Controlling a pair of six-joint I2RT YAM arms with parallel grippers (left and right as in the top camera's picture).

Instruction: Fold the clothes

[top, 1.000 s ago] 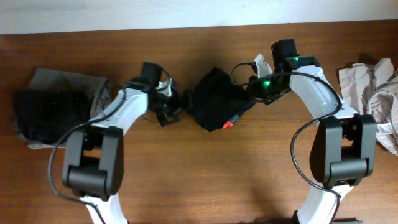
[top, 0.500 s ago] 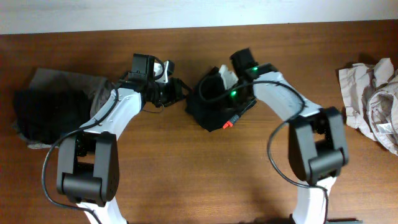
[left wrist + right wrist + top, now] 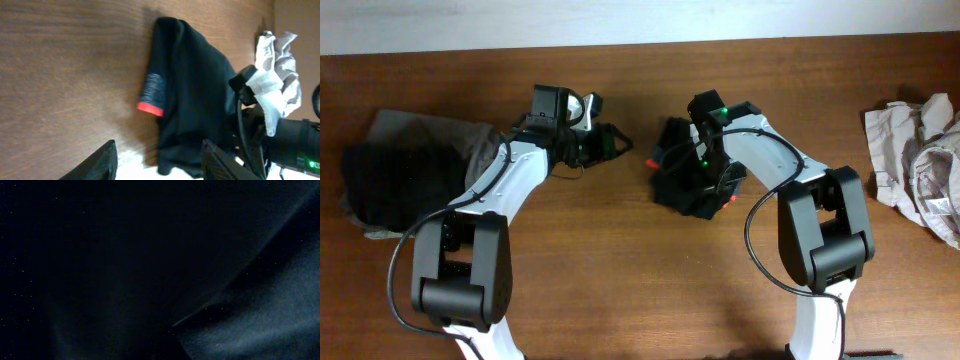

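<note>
Black leggings lie bunched in a small folded bundle mid-table, with red-orange lining showing at the left edge and lower right. In the left wrist view the leggings show a grey band with a red end. My left gripper hovers just left of the bundle, open and empty. My right gripper sits down on top of the bundle, its fingers hidden under the wrist. The right wrist view shows only dark fabric pressed close.
A heap of black and grey clothes lies at the far left. Crumpled beige and white garments sit at the right edge, also seen in the left wrist view. The table's far edge runs behind both arms.
The right gripper swung left onto the leggings, and the bundle has shifted right and turned, red edge now on its left. The left gripper rose toward the back and its jaws narrowed.
</note>
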